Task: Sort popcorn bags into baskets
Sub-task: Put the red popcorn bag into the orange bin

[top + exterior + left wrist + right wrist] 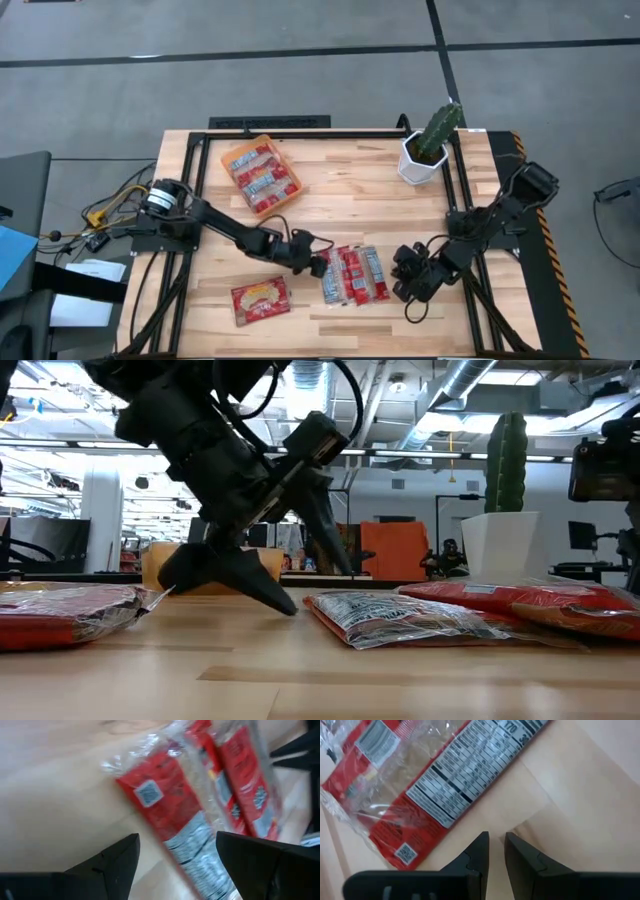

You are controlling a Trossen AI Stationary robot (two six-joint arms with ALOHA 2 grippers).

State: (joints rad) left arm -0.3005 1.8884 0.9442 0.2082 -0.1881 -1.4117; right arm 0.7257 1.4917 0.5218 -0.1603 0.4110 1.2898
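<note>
Dark left gripper spread wide, empty, beside popcorn bags

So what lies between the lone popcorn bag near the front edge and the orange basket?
In the high view, the left arm crosses that stretch. Otherwise only bare table separates the lone bag from the basket.

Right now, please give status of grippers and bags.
Left gripper open at middle bags. Right gripper nearly closed, empty. Basket part filled. Nothing blocking.
</note>
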